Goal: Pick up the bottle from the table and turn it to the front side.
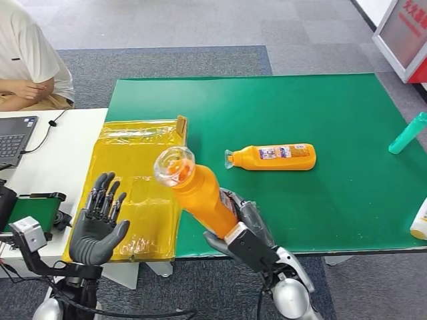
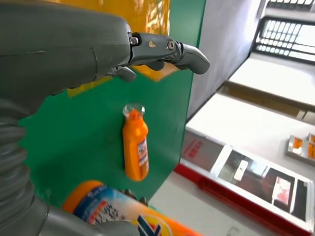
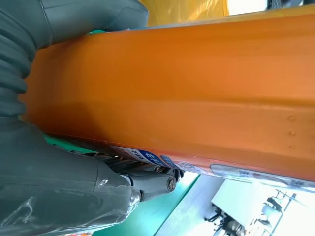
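Observation:
My right hand point(image 1: 241, 230) grips an orange bottle point(image 1: 201, 193) with a clear cap, lifted above the table's front edge and tilted with the cap toward the left. Up close in the right wrist view, the orange bottle body point(image 3: 178, 93) lies across my right hand point(image 3: 67, 196), its label edge against the fingers. A second orange bottle point(image 1: 274, 157) lies on its side on the green mat point(image 1: 327, 107), label up, also seen as the lying bottle point(image 2: 135, 143) from the left wrist. My left hand point(image 1: 98, 223) is held up with fingers spread, holding nothing.
A piece of cardboard wrapped in yellow tape lies flat at the mat's left end. A teal bottle point(image 1: 407, 133) and a white-yellow bottle point(image 1: 419, 220) sit at the right edge. A person point(image 1: 27, 60) sits at the white table with a laptop point(image 1: 15, 137).

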You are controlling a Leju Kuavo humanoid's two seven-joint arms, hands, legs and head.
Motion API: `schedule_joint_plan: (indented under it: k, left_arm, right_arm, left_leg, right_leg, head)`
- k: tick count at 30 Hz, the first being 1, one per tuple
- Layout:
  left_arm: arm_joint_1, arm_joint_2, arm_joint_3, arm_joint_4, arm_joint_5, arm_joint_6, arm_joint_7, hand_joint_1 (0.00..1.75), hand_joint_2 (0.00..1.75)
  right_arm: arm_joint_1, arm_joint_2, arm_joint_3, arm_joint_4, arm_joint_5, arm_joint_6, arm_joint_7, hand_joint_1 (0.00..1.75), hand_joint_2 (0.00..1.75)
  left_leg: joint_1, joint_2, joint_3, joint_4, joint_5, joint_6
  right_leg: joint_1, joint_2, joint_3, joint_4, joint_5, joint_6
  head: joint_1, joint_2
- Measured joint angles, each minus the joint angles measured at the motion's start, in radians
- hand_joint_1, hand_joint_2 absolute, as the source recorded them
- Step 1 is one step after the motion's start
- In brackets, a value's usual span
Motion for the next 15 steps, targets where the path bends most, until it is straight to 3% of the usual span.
schedule_joint_plan:
  k: [9,15]
  left_arm:
    - [-0.053,0.085,-0.213,0.055,0.086,0.011,0.012,0.0,1.75]
    - [-0.093,0.114,-0.304,0.085,0.097,0.011,0.029,0.0,1.75]
  right_arm:
    - [-0.018,-0.008,0.027,0.06,0.006,-0.034,0.004,1.75,1.75]
    - [-0.034,-0.009,0.043,0.105,0.006,-0.037,0.006,1.75,1.75]
  left_leg:
    - [0.0,0.0,0.0,0.0,0.0,0.0]
    - [0.0,0.0,0.0,0.0,0.0,0.0]
  right_leg:
    - [0.0,0.0,0.0,0.0,0.0,0.0]
    - [0.0,0.0,0.0,0.0,0.0,0.0]
  head:
    - [0.0,0.0]
    - [0.0,0.0]
